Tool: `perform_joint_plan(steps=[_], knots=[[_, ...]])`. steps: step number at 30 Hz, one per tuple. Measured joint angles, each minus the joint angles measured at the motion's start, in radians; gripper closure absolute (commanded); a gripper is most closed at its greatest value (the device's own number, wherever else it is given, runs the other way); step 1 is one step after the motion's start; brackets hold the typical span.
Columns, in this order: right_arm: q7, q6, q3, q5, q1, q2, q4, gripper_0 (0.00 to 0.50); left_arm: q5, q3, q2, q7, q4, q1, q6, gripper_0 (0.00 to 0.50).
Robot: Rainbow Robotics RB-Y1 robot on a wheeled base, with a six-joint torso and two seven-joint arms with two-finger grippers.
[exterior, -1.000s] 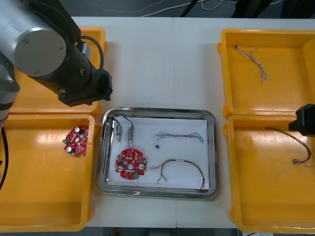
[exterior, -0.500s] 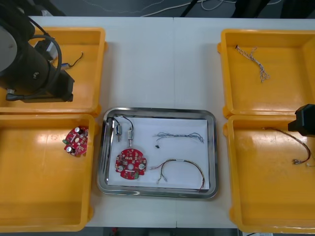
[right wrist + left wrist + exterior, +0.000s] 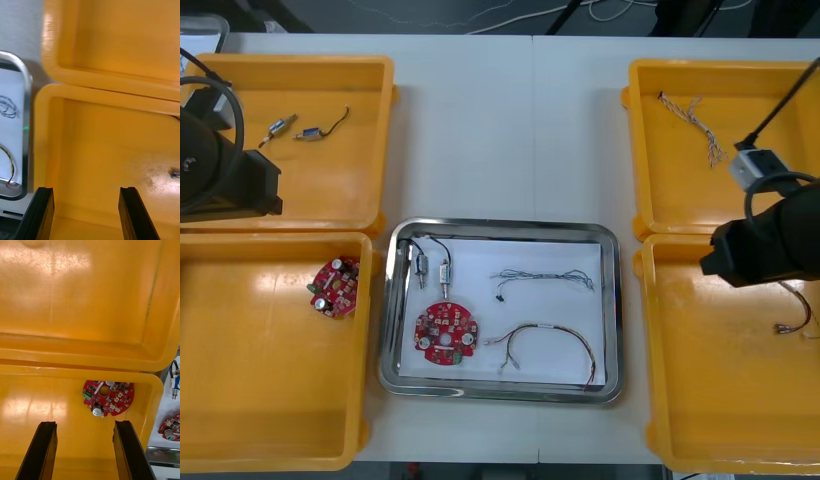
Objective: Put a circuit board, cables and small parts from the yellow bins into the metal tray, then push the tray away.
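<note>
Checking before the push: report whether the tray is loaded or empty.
Loaded. The tray holds a board, a blue-white cable, a red-yellow cable and small parts.

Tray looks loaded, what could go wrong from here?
The right gripper hangs open over the near right yellow bin; crossing to the metal tray, it could clip the bin's wall. The tray sits close between bins, so a skewed push might catch a rim. The loose red and yellow cable near its right rim may snag. The left gripper is open over the left bins.
</note>
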Motion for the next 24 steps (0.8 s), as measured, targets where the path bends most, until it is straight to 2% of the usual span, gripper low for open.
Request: perform_joint_plan(steps=[7,14,21,24], knots=[[0.081,0.0,0.241,0.01,-0.149,-0.002,-0.001,0.0,-0.001,0.058,0.0,-0.061,-0.003,0.052,-0.013,0.058],[0.086,0.0,0.379,0.011,-0.234,0.002,-0.003,0.0,-0.001,0.075,0.001,-0.132,-0.019,0.076,-0.024,0.056],[0.097,0.0,0.479,0.024,-0.292,0.04,-0.003,0.0,-0.001,0.075,0.001,-0.132,-0.023,0.076,-0.024,0.058],[0.148,0.0,0.524,0.027,-0.318,0.067,-0.003,0.0,-0.001,0.075,0.001,-0.132,-0.023,0.076,-0.024,0.056]])
